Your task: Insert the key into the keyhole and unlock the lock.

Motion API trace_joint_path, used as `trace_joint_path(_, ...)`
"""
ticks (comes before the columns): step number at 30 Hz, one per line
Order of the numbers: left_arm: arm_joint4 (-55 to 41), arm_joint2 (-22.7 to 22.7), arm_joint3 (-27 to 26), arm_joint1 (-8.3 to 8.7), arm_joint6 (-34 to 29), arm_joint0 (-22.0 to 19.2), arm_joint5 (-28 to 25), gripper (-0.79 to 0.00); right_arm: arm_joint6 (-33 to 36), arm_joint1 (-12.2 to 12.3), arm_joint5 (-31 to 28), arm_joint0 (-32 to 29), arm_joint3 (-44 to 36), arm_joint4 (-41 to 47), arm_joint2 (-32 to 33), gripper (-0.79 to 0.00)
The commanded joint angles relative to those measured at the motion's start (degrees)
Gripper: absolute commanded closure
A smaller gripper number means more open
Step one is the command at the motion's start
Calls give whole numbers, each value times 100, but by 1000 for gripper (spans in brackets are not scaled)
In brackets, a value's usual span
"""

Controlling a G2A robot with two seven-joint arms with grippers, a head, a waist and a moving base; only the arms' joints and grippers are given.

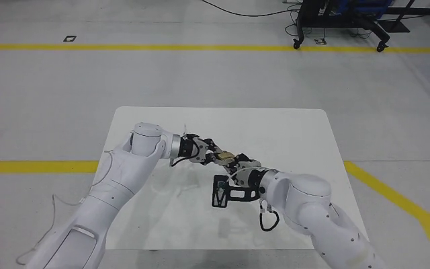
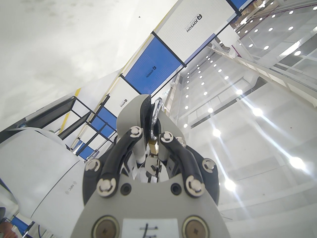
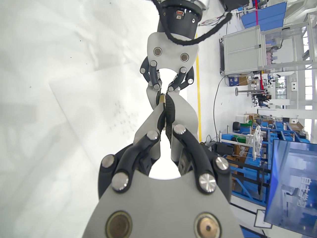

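Top view has both arms meeting over the middle of the white rectangular tabletop (image 1: 295, 134). A small brass-coloured padlock (image 1: 227, 156) is held in the air above that middle, clear of the surface. The left gripper (image 1: 216, 155) comes in from the tabletop's left side and the right gripper (image 1: 236, 163) from its near right corner, so the two tips face each other with the padlock between them. In the left wrist view the left gripper's jaws are drawn narrow around the padlock. A curved silver metal piece (image 2: 156, 115) is pinched near the tips against the ribbed black pads (image 2: 146, 105), and a strip of brass body shows deeper in between the fingers. In the right wrist view the right gripper's jaws are pressed together along their own ribbed black pads (image 3: 170, 108). Their tips sit right against a small brass edge of the padlock (image 3: 162, 98), which peeks out between the left gripper's fingers. Whether a key sits between the right pads I cannot tell. Both grippers hang above the tabletop, the right one higher than the left, neither touching it.
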Motion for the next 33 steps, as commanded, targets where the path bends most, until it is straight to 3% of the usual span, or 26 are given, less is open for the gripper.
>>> trace_joint_path(1,-65,20,22,2,-82,0,-7,0,-381,48,-167,-124,-55,195,322,0)
trace_joint_path(8,-1129,684,181,51,-147,-151,-69,0,-2417,230,-1244,-311,149,687,1294,0)
trace_joint_path(12,-1740,1223,294,161,-187,-433,-110,0,-3030,302,-1261,-296,406,389,1303,0)
trace_joint_path(21,-2338,2023,446,374,-383,-888,-307,0,-3539,412,-1261,-200,659,40,1260,0)
trace_joint_path(33,-2689,2619,507,496,-521,-1204,-445,0,-3761,491,-1261,-104,809,32,1202,0)
